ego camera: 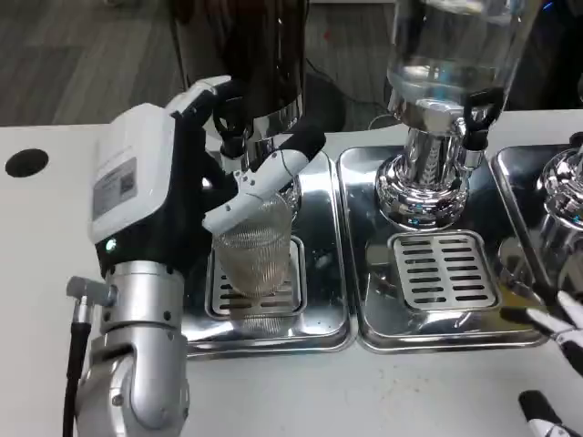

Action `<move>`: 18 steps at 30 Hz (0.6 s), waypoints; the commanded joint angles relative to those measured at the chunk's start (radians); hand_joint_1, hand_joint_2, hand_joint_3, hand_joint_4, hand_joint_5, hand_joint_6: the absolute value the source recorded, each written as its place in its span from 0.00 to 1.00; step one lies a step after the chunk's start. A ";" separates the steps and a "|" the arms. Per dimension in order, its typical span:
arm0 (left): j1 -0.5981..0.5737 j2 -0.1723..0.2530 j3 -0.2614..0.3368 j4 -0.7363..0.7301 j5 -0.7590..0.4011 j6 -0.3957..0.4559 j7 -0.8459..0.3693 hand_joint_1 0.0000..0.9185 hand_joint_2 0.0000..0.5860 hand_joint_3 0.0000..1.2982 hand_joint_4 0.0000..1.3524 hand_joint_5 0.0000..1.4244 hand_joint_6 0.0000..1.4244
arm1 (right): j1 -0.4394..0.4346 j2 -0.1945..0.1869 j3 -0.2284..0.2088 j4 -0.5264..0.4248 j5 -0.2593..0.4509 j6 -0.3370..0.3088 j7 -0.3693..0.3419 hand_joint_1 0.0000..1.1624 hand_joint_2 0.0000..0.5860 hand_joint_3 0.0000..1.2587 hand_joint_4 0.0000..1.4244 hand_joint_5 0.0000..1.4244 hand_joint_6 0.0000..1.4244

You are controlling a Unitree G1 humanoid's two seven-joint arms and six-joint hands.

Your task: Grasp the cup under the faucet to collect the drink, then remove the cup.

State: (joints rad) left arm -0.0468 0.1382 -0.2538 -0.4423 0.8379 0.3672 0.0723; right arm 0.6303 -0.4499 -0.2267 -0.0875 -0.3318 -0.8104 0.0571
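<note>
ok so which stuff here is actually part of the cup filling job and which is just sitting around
In the job:
- cup, below the left hand
- faucet above it
- drip tray beneath

Just there:
- clear dispenser
- its grated tray
- right hand, holding nothing
- table hole

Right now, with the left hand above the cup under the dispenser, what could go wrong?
1. The left hand is at the faucet above the ribbed clear cup; the fingers could slip on smooth glass when lifting.
2. The faucet sits close above the cup, so a straight lift may knock it.
3. The cup stands on the drip grate; dragging it could catch the slots and tip it.
</note>
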 commanded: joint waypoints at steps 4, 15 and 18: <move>-0.008 -0.005 -0.014 -0.006 0.016 -0.004 -0.019 0.00 0.07 0.30 0.26 0.62 0.65 | -0.007 -0.007 -0.039 -0.007 0.009 -0.030 -0.008 0.38 0.73 0.15 0.00 0.00 0.00; 0.040 0.008 -0.034 -0.051 0.027 -0.012 -0.035 0.00 0.08 0.33 0.29 0.64 0.67 | -0.003 -0.005 -0.028 0.002 0.025 -0.039 0.004 0.38 0.73 0.15 0.00 0.00 0.00; 0.054 0.011 -0.037 -0.057 0.029 -0.016 -0.035 0.00 0.08 0.33 0.29 0.64 0.67 | -0.002 -0.004 -0.025 -0.001 0.025 -0.038 0.006 0.37 0.74 0.15 0.00 0.00 0.00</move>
State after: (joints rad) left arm -0.0205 0.1425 -0.2746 -0.4879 0.8545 0.3671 0.0589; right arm 0.6254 -0.4501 -0.2536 -0.0861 -0.3214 -0.8369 0.0539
